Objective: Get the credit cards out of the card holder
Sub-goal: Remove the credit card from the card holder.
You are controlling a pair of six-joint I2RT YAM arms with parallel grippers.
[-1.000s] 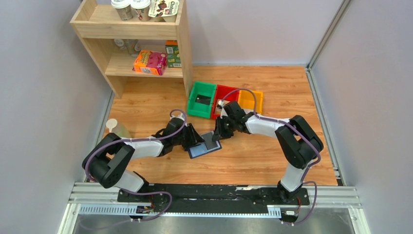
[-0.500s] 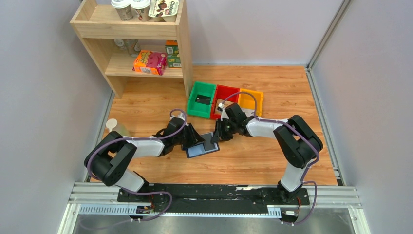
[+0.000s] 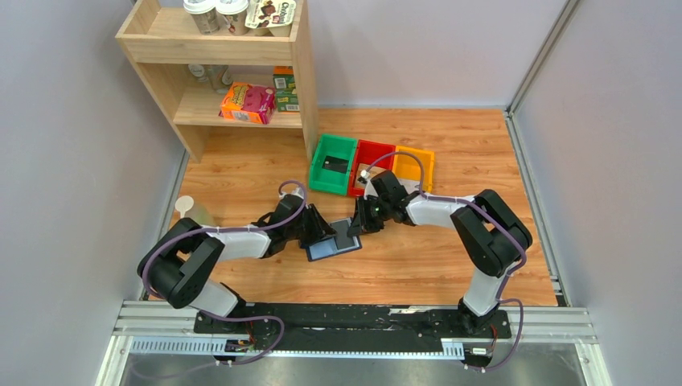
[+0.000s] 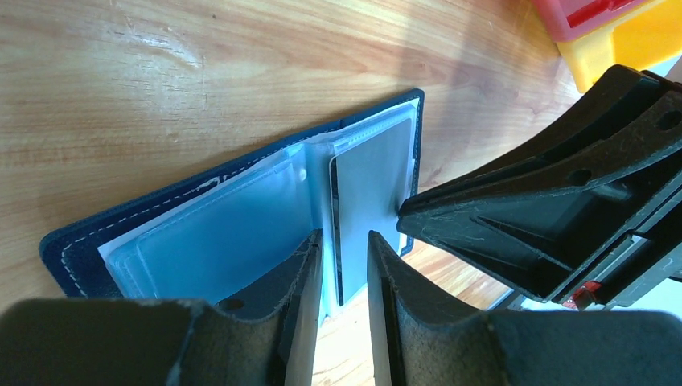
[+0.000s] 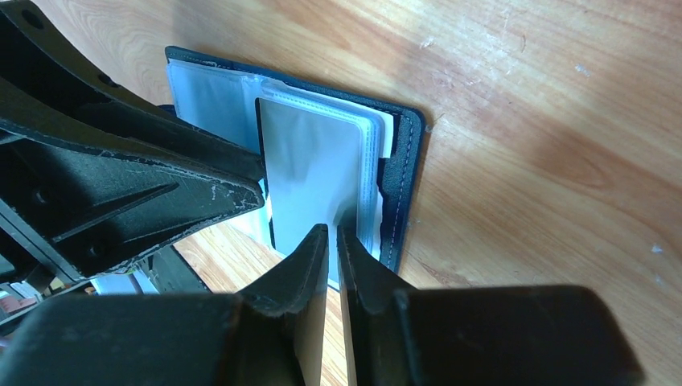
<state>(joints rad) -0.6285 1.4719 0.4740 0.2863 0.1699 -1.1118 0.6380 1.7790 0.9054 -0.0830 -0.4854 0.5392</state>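
The navy card holder [image 3: 328, 249] lies open on the wooden table, its blue-grey plastic pockets up; it also shows in the left wrist view [image 4: 201, 233] and the right wrist view [image 5: 402, 169]. A silver-grey card [image 4: 370, 177] sits in the raised right-hand pocket, also seen in the right wrist view [image 5: 310, 169]. My left gripper [image 4: 343, 241] is slightly open, its jaws on either side of that pocket's edge. My right gripper [image 5: 334, 233] is closed to a thin slit on the opposite edge of the card. In the top view the left gripper [image 3: 320, 231] and the right gripper [image 3: 356, 227] meet over the holder.
Green [image 3: 332, 153], red [image 3: 371, 153] and yellow [image 3: 414, 165] bins stand in a row just beyond the holder; the green one holds a dark flat thing. A wooden shelf [image 3: 217, 72] with boxes and cups stands at the back left. A pale cup [image 3: 186, 207] sits by the left wall.
The holder has shifted very slightly to the left; both grippers are about where they were. The right gripper is still at the holder's right-hand pocket.
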